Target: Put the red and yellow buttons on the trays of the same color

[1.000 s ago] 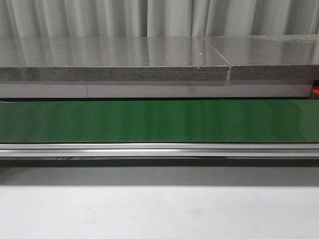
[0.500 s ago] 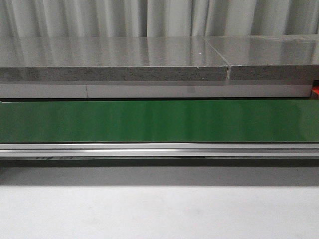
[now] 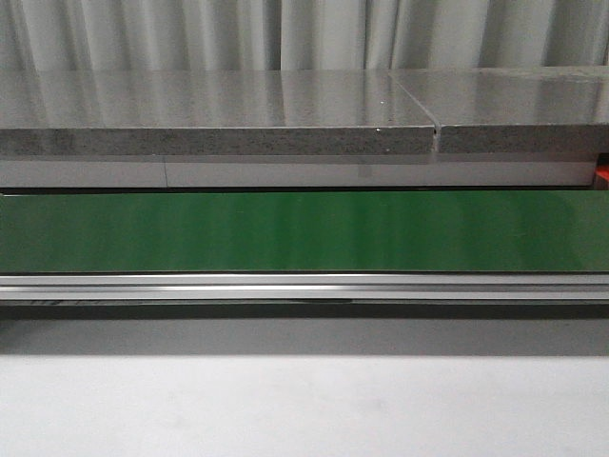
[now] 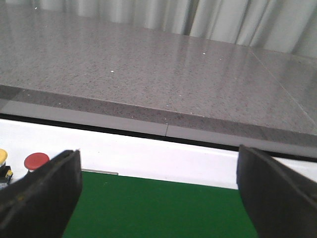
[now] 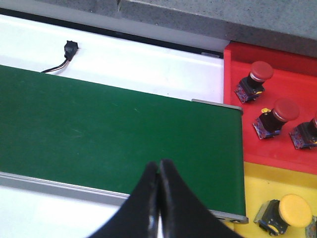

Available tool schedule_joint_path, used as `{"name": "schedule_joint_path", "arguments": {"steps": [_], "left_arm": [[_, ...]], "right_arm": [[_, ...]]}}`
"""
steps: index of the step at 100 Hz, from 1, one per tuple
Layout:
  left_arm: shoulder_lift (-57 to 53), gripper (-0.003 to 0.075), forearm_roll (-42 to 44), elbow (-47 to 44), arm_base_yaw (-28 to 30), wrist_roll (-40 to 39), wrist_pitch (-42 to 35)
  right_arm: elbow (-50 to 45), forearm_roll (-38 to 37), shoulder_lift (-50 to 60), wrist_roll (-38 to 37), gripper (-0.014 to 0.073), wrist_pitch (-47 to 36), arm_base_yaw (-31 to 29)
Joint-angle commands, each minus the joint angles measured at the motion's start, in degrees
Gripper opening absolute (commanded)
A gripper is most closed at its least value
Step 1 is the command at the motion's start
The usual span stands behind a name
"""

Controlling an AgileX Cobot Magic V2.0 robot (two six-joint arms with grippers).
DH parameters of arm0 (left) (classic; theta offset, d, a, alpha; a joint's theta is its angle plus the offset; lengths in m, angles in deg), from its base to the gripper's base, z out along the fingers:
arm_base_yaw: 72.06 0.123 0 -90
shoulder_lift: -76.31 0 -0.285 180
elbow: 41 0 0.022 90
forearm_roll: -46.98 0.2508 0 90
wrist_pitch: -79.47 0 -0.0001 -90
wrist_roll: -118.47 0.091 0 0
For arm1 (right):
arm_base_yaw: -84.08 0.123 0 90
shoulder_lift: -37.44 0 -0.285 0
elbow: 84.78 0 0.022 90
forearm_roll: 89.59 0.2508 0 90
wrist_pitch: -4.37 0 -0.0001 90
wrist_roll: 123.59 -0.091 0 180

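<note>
The right wrist view shows a red tray point(image 5: 285, 74) holding three red buttons point(image 5: 253, 81), beside a yellow tray point(image 5: 267, 186) with a yellow button point(image 5: 287, 214). My right gripper point(image 5: 158, 166) is shut with nothing in it, over the green belt point(image 5: 99, 129) near its end by the trays. In the left wrist view my left gripper point(image 4: 158, 193) stands wide open above the green belt point(image 4: 158, 210), nothing between its fingers. A red button point(image 4: 35, 161) and part of a yellow button point(image 4: 2, 156) sit off to one side on the white ledge. Neither gripper appears in the front view.
The front view shows the bare green belt point(image 3: 304, 231) with an aluminium rail point(image 3: 304, 286) in front and a grey stone counter point(image 3: 219, 114) behind. A small black connector with wires point(image 5: 71, 49) lies on the white ledge by the belt.
</note>
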State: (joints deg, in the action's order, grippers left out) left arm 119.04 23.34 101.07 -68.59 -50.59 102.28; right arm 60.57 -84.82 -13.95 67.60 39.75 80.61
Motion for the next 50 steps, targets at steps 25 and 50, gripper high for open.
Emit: {"name": "schedule_joint_path", "arguments": {"steps": [25, 50], "left_arm": [[25.41, 0.0549, -1.30, 13.72, 10.22, -4.24, -3.31], [44.64, 0.0547, -0.94, 24.81, 14.70, -4.11, 2.30]], "right_arm": [[1.52, -0.30, 0.45, 0.50, -0.0069, -3.28, -0.06], [1.52, -0.30, 0.45, 0.50, -0.0069, -3.28, -0.06]]}}
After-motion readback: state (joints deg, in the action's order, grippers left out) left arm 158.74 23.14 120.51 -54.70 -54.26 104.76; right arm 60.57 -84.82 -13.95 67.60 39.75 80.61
